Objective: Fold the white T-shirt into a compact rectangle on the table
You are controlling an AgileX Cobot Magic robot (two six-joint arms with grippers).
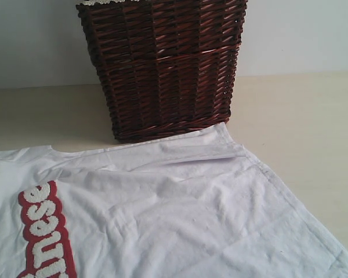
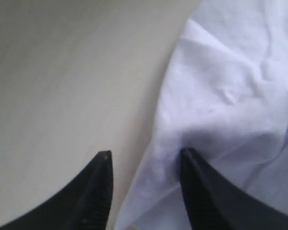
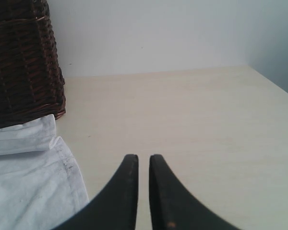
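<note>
Table (image 1: pixel 313 127): broad, pale cream surface that carries everything else. It is bare on the right of the exterior view and also beyond the basket.
Wall (image 1: pixel 301 35): plain grey-white plane rising behind the table's far edge.
White T-shirt (image 1: pixel 180 220): lies spread on the table, creased. It fills the lower left and centre of the exterior view and is cut off by that view's lower and left borders. Its far corner lies at the foot of the basket, with a shallow fold of cloth just before it. The long hemmed edge runs down toward the right.
Wicker basket (image 1: pixel 162 63): dark red-brown weave, upright on the table behind the shirt, with a strip of white trim (image 1: pixel 101 2) at its rim.
Red band (image 1: pixel 46 231): on the shirt at the lower left, bearing fuzzy white letters; only part of it is visible.
Left gripper (image 2: pixel 145 153): jaws parted wide and low over the shirt's edge. One black fingertip (image 2: pixel 98 191) is over bare table and the other over white cloth. The edge lies between them unclamped.
Right gripper (image 3: pixel 143 157): jaws drawn together to a narrow slit with nothing between them, over bare table beside the shirt's hemmed edge. The basket is farther off on the same side.
</note>
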